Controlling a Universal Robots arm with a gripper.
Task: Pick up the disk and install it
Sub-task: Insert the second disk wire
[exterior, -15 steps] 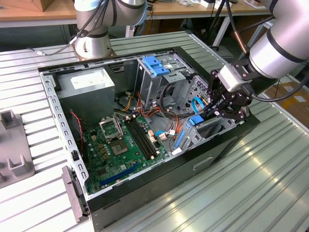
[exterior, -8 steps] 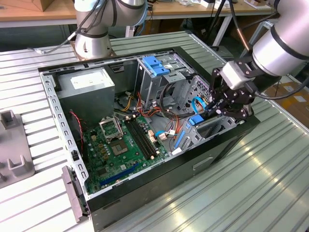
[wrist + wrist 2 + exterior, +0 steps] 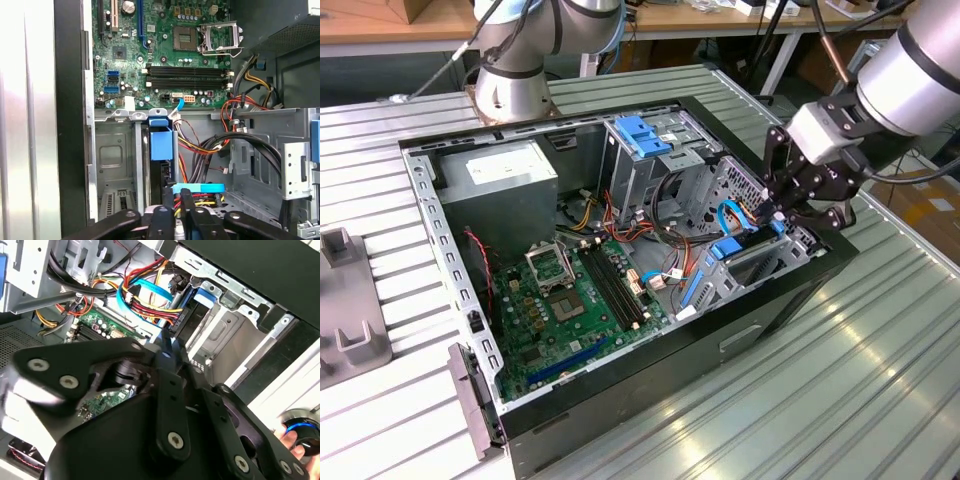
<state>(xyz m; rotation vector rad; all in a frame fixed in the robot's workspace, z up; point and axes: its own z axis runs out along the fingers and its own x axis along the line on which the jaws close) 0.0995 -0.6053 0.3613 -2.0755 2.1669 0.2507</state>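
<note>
Here, end effector (image 3: 798, 205) tilted down over the disk (image 3: 742, 247) in its bay.

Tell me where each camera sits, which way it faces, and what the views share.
Exterior view: off the arm, above, looking down at the open computer case on the slatted table; the arm and claw hang over the case edge at the exterior view's right.
First wrist view: on the arm, facing into the case at the circuit board; claw linkage in front.
Second wrist view: on the arm, looking past the claw's black linkage at the cables.
Shared: all show the circuit board and cables.
</note>
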